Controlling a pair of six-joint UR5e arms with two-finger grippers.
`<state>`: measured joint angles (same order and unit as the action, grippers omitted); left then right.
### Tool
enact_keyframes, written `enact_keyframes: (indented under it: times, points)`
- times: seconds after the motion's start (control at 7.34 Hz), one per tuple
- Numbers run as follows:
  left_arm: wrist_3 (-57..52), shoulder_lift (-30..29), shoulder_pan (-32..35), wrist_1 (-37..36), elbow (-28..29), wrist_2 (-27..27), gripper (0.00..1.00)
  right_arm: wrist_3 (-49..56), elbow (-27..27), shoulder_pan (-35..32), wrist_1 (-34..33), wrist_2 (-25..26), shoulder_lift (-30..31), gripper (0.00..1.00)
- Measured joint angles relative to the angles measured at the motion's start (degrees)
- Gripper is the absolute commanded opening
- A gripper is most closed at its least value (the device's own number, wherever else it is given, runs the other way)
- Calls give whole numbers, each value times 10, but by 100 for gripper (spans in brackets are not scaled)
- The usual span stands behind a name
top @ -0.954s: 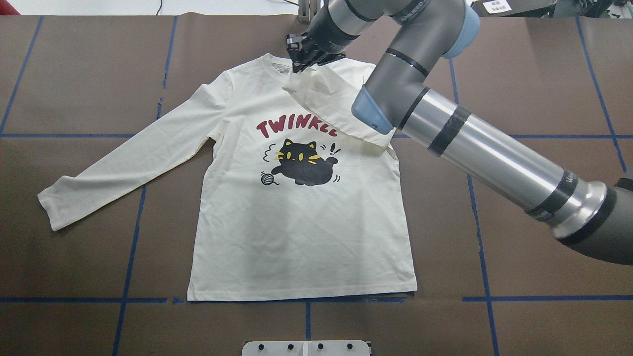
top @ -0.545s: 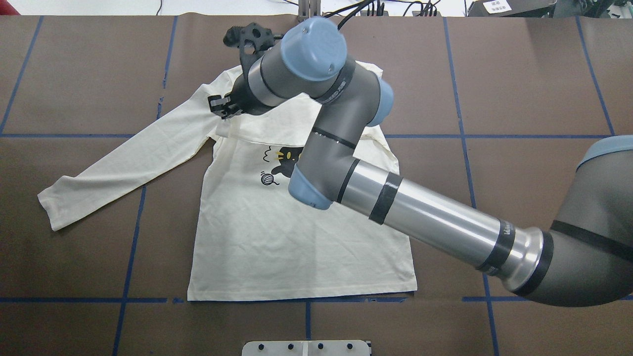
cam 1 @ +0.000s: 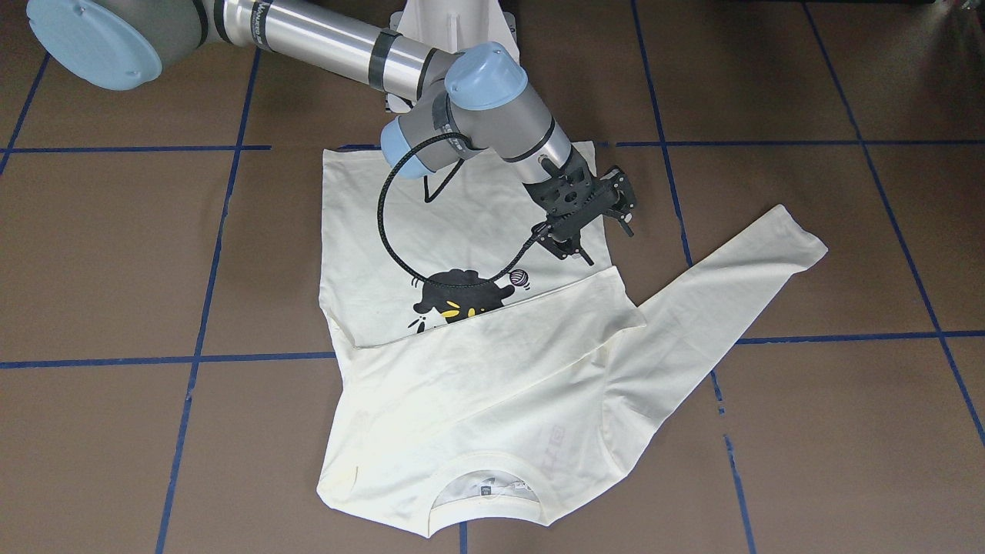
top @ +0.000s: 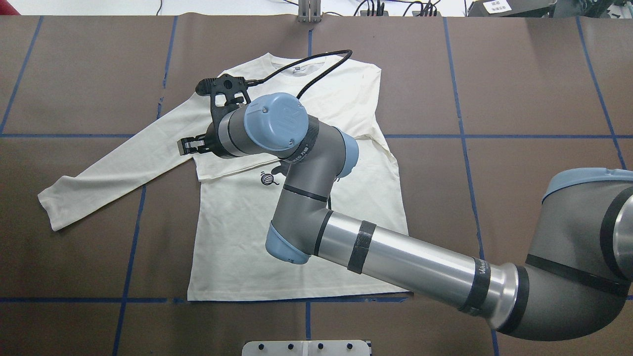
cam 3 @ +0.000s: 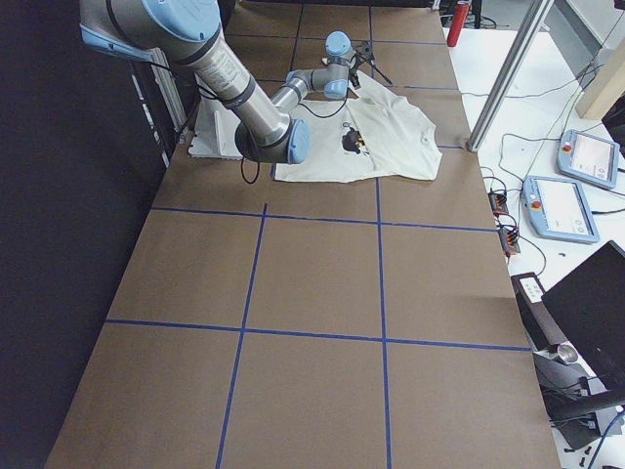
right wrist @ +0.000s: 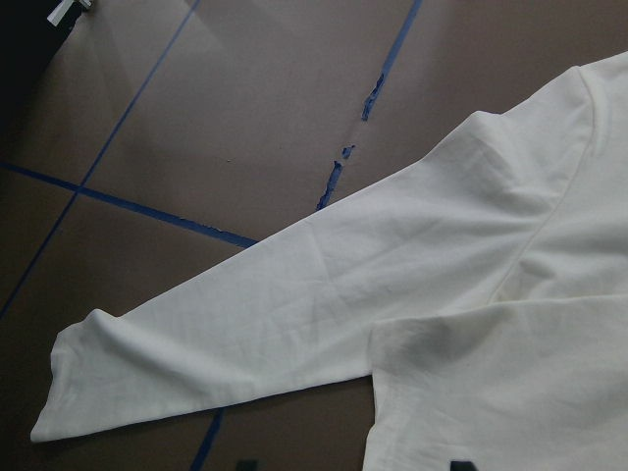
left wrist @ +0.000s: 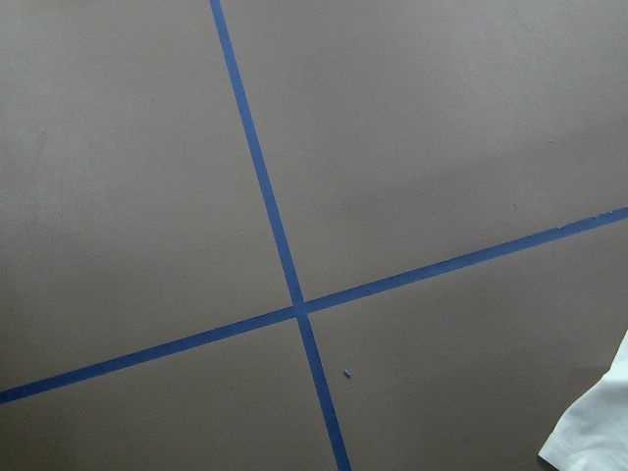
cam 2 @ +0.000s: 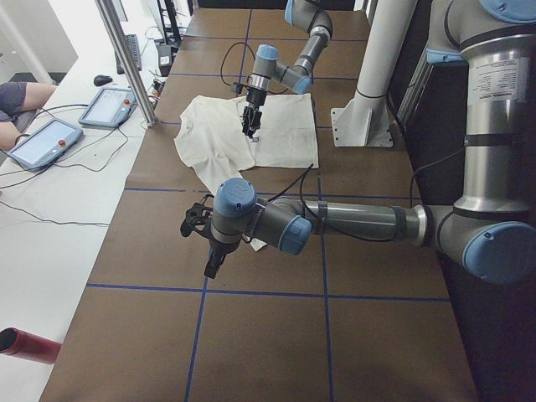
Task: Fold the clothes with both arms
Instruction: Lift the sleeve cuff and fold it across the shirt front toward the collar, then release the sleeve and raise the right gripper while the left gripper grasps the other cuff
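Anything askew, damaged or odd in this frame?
The blue tape line beside the spread sleeve of the shirt is torn and ragged. The folded sleeve lies slanted across the chest, covering the lettering and only the top of the cat print. Nothing else stands out.

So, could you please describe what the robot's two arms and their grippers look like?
Both the right arm and left arm are silver-grey metal tubes with black bands, dark-grey joints and round light-blue caps. Each ends in a black two-finger gripper: right gripper, left gripper. A black braided cable loops from the right wrist back along the arm.
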<state>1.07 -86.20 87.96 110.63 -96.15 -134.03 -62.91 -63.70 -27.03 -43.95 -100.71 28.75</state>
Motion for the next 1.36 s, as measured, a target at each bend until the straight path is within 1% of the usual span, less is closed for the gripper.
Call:
enact_keyframes:
  times: [0.14, 0.27, 0.41, 0.54, 0.68, 0.82, 0.95, 1.09, 1.36]
  points:
    - [25, 0, -5, 6, -1, 1, 99, -29, -1, -5, -27, 2, -1, 100]
    - [94, 1, -23, 35, -3, 6, 99, -46, -9, -22, -73, -11, 0, 100]
    - [189, 9, -52, 83, -5, 15, 99, -50, -26, -51, -144, -51, 5, 100]
    - [289, 24, -90, 137, -10, 31, 99, -43, -54, -93, -225, -112, 19, 100]
    - [381, 44, -133, 183, -19, 53, 99, -19, -83, -135, -293, -164, 41, 100]
    - [476, 65, -183, 214, -37, 86, 99, 30, -114, -170, -350, -197, 71, 100]
    - [569, 82, -240, 230, -59, 127, 99, 90, -138, -200, -398, -215, 102, 100]
    - [657, 93, -303, 236, -75, 177, 99, 145, -159, -225, -429, -224, 138, 100]
    - [804, 101, -435, 238, -81, 287, 97, 235, -183, -278, -447, -254, 213, 100]
